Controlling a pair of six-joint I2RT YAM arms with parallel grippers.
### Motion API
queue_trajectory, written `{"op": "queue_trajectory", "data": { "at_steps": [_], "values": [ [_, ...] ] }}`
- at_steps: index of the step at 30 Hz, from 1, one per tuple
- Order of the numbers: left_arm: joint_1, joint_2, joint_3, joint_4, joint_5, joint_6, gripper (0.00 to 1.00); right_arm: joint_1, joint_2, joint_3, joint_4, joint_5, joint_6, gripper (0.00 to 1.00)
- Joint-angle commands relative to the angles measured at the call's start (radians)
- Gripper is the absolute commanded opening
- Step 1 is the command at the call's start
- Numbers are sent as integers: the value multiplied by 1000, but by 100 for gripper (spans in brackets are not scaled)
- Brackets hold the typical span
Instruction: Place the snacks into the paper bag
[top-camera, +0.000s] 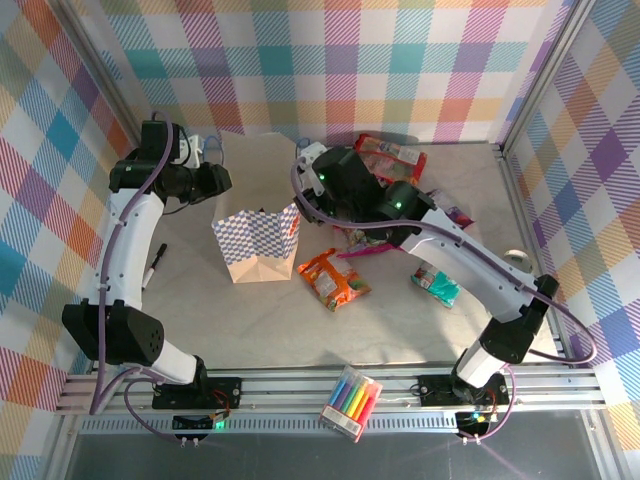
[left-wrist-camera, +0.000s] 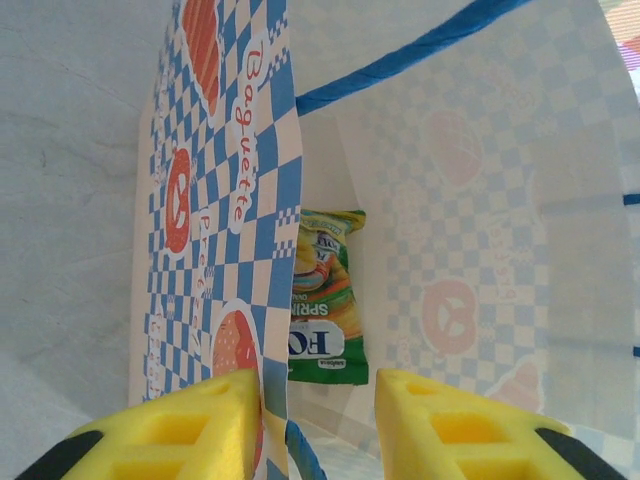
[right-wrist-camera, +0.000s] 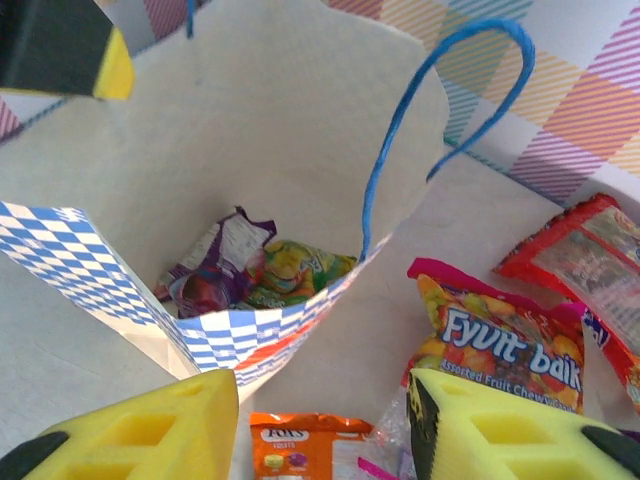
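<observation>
We record bright, even light with soft shadows on the desk (top-camera: 400, 330). In the left wrist view, light glows through the paper bag (left-wrist-camera: 480, 250).

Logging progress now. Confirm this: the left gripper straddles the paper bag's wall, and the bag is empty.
The paper bag is not empty: the right wrist view shows a purple packet and a green-yellow packet inside it. The left gripper does straddle its wall.

The paper bag (top-camera: 258, 240) stands with its mouth wide open, clear from above. A blue cord handle (right-wrist-camera: 400, 150) arches over the right rim, and the left gripper (left-wrist-camera: 318, 425) straddles the left wall. An orange packet (top-camera: 335, 280) crowds the near right, while the table (top-camera: 250, 320) lies bare nearer.
</observation>
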Motion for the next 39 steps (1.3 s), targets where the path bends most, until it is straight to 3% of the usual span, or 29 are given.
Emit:
{"op": "queue_trajectory", "data": {
  "at_steps": [1, 11, 16, 28, 39],
  "values": [
    [0, -11, 36, -29, -26, 3, 37, -1, -29, -39, 9, 43, 14, 49],
    [-15, 20, 28, -9, -75, -18, 32, -38, -107, -217, -41, 57, 155, 59],
    [-17, 28, 11, 26, -44, -30, 28, -60, -132, -297, -82, 21, 228, 65],
    [-17, 24, -17, 32, -80, -47, 13, -189, -199, -553, -61, -297, 380, 78],
    [-17, 14, -35, 39, -89, -53, 8, -277, -166, -700, 59, -465, 401, 86]
  ]
}}
